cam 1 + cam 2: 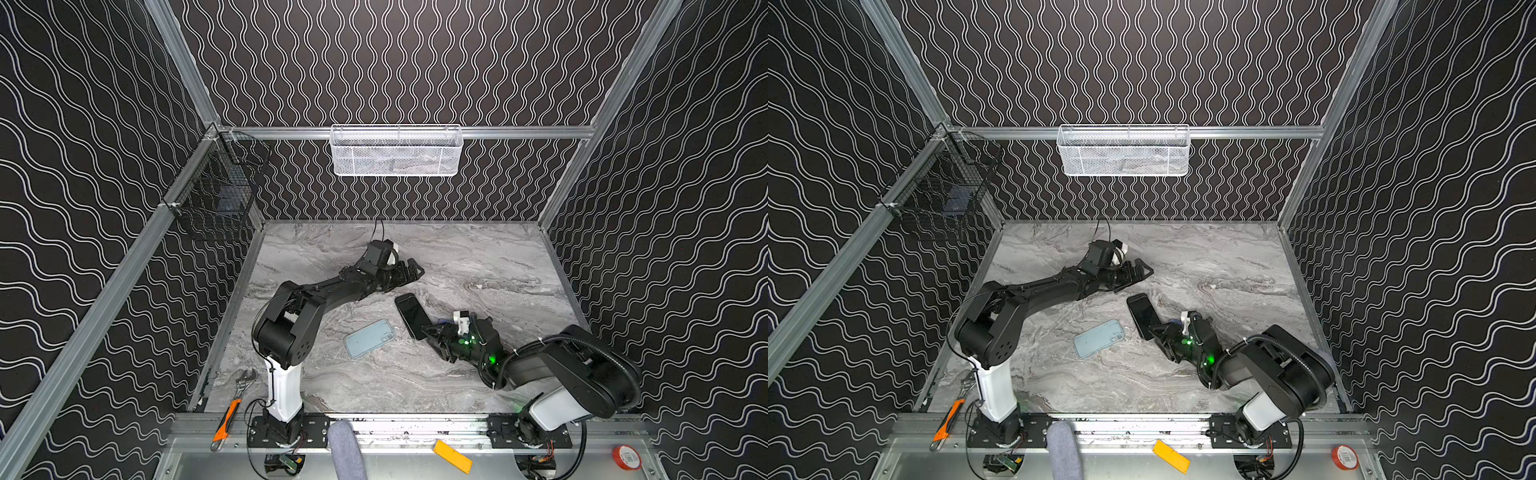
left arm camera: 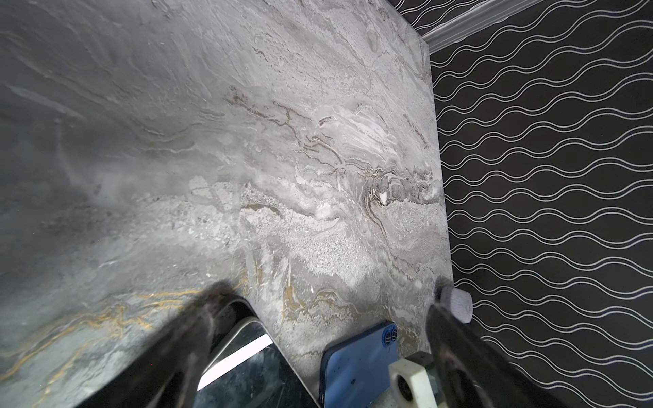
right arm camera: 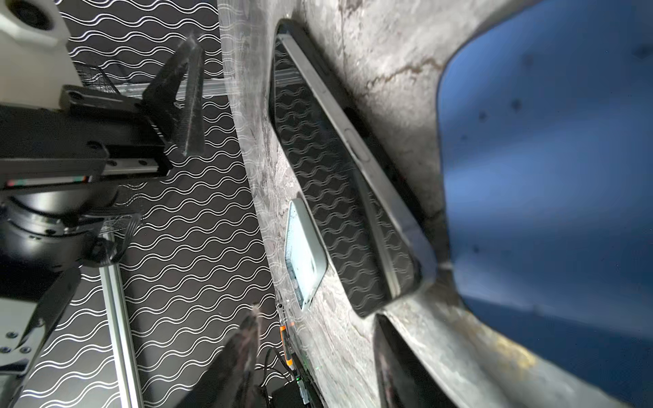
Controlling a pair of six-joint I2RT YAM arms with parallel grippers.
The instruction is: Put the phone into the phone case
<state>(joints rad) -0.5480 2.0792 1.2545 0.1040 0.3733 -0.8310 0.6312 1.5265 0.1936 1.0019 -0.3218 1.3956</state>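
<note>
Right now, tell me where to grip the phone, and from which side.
Take the phone across its long edges near the end facing the right hand, probably coming from that side: it lies screen up, that end at the hand.

Phone (image 1: pixel 411 315): black, glossy screen upward, set diagonally near the middle of the bench (image 1: pixel 478 257). Phone case (image 1: pixel 369 338): black, lying under the phone, which is partly in it.
</note>
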